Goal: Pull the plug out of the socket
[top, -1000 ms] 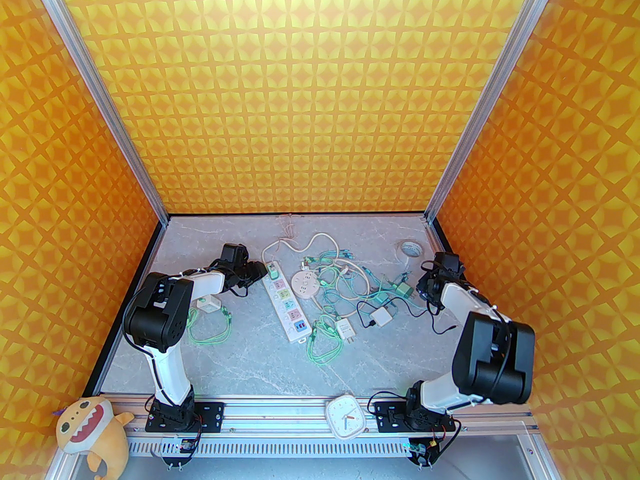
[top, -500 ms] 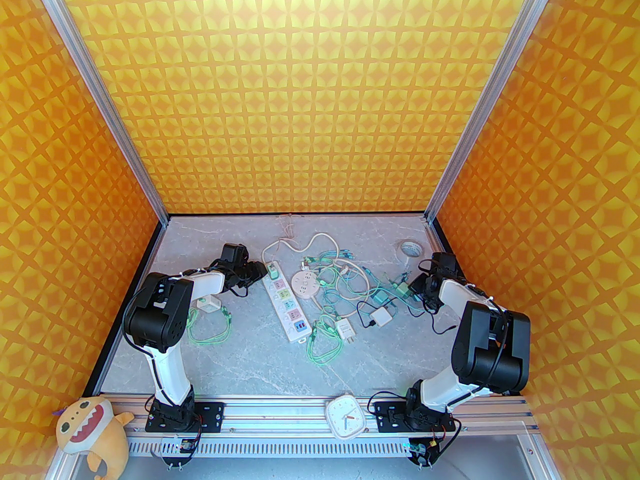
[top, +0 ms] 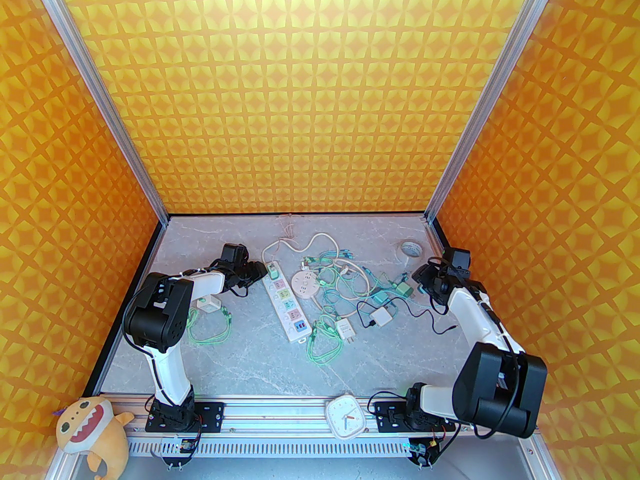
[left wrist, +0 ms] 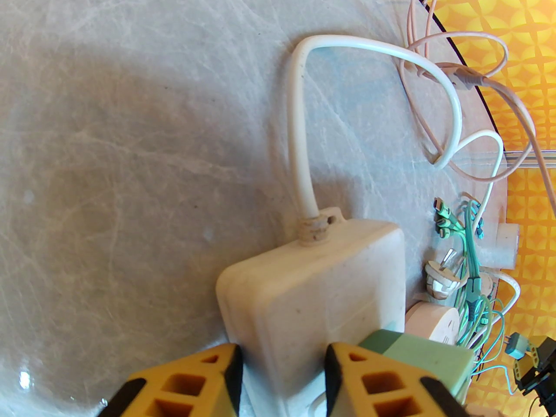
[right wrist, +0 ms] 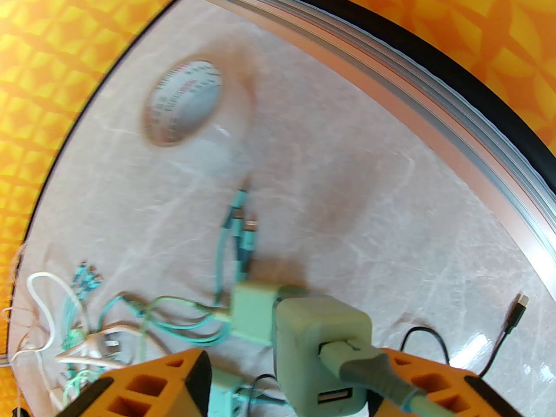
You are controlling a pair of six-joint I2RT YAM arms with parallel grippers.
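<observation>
Status: extraction not begun. The green plug [top: 272, 269] is seated in the socket at the far end of the power strip [top: 286, 304], which lies flat on the counter [top: 250, 358], left of centre.

My left tool [top: 257, 269] is at that end of the strip, just beside the plug. Its fingers [left wrist: 191, 376] stand apart and grip nothing. In the left wrist view a corner of the strip shows between them, and the plug sits beyond one finger, outside the jaws.

My right tool [top: 424, 280] is well apart from the strip, at the right side of the cable tangle [top: 345, 283]. It is wide open. A grey-green charger [right wrist: 323, 350] lies between its fingers with a clear gap on one side, so I judge it holds nothing.

Remaining steps, as I judge them:
1. Centre the plug between the left tool's jaws.
2. Close on the plug body.
3. Pull straight away from the socket face. The strip looks light and may lift with the plug unless restrained.
</observation>
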